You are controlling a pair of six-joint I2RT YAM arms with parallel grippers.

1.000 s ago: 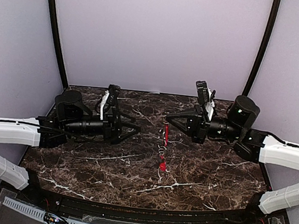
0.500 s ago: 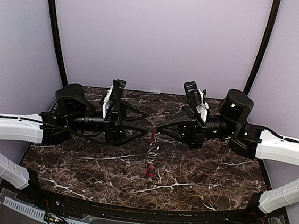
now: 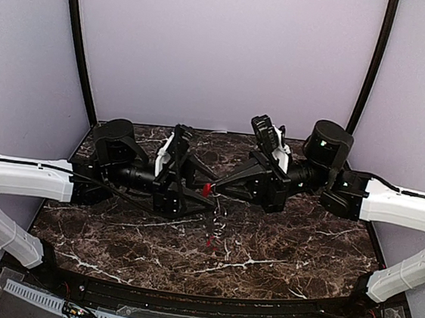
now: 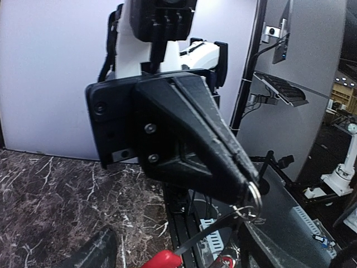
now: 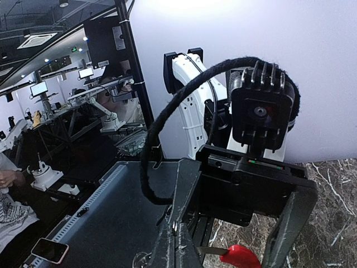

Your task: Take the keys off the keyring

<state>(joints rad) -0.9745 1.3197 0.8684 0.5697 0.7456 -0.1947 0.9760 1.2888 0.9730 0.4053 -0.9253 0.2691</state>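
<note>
The dark marble tabletop [image 3: 301, 252] takes up the middle of the top view. The left arm [image 3: 20, 177] reaches in from the left edge and the right arm [image 3: 398, 205] from the right edge. Their tips meet in the air over the middle of the tabletop.

The left gripper [image 3: 205, 189] is spread wide. In the right wrist view its two fingers stand well apart. The right gripper [image 4: 250, 190] is pressed together into one sharp tip. That tip pinches the thin wire of the keyring [image 4: 257, 196].

The keyring hangs down from that tip, off the tabletop and about halfway between the left and right edges. A key [image 5: 240, 255] with a red head sticks out from the ring. Its red head is in the gap between the left gripper's fingers. I cannot tell if the fingers touch it.

A small red bit [image 3: 208, 242] dangles at the very bottom of the hanging string. It is too small to tell what it is.
</note>
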